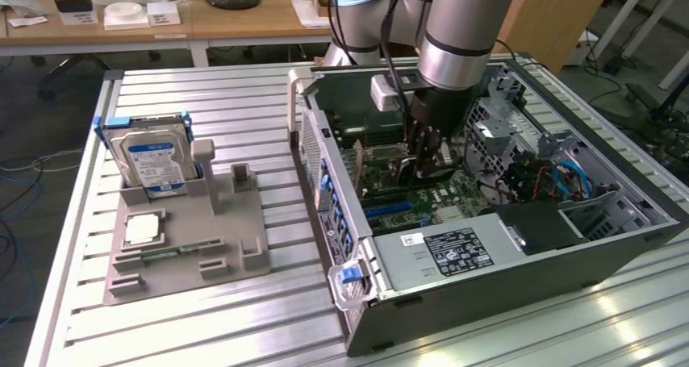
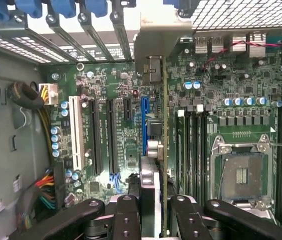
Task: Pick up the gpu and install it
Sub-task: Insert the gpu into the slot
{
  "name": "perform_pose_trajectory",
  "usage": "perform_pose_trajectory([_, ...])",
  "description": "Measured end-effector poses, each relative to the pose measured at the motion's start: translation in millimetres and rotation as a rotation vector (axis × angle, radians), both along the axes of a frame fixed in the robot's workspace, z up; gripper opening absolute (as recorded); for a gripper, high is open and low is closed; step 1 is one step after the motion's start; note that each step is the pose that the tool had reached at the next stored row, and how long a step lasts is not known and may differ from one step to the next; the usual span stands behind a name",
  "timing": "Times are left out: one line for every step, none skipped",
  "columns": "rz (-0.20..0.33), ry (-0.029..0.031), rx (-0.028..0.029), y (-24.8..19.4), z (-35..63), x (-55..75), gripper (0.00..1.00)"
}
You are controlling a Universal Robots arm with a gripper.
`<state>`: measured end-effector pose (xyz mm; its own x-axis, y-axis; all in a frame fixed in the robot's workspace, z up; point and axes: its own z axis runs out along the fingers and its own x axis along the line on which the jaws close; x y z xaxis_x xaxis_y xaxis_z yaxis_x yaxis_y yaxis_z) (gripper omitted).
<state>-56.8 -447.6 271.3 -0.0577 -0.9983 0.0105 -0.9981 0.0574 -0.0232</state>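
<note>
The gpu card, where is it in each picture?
Exterior view: the gpu hangs edge-on from the gripper, down inside the open computer case, above the green motherboard.
Wrist view: the gpu is the thin green edge running up from between the gripper fingers to its pale metal bracket.
Shared landmark: the blue slot on the motherboard, beside the card.

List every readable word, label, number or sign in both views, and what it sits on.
No text can be read.
Hard drive blue-white label: print too small to read.
Power supply black label: white print and marks, unreadable.
Small white sticker beside that label: unreadable.
Motherboard in the wrist view: fine white markings, too blurred to read.
Papers on the wooden desk: unreadable.
</note>
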Motion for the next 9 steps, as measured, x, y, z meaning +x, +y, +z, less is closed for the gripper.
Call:
perform_pose_trajectory([0.0,0.0,0.0,-0.1,-1.0,-0.3,0.28])
perform_pose_trajectory([0.0,0.0,0.0001,-0.2,-2.1,-0.4,0.28])
perform_pose_trajectory([0.0,-0.0001,0.0002,-0.3,-3.2,-0.7,0.28])
perform_pose_trajectory([0.0,-0.0001,0.0002,-0.4,-4.3,-1.4,0.28])
perform_pose_trajectory([0.0,0.0,0.0001,-0.4,-5.6,-2.2,0.28])
perform_pose_trajectory([0.0,0.0,0.0002,-0.4,-6.9,-2.8,0.28])
perform_pose_trajectory([0.0,-0.0001,0.0003,-0.4,-8.2,-3.4,0.28])
perform_pose_trajectory([0.0,0.0,0.0,-0.9,-9.0,-3.7,0.28])
perform_pose_trajectory([0.0,0.0001,0.0002,-2.2,-9.7,-3.8,0.28])
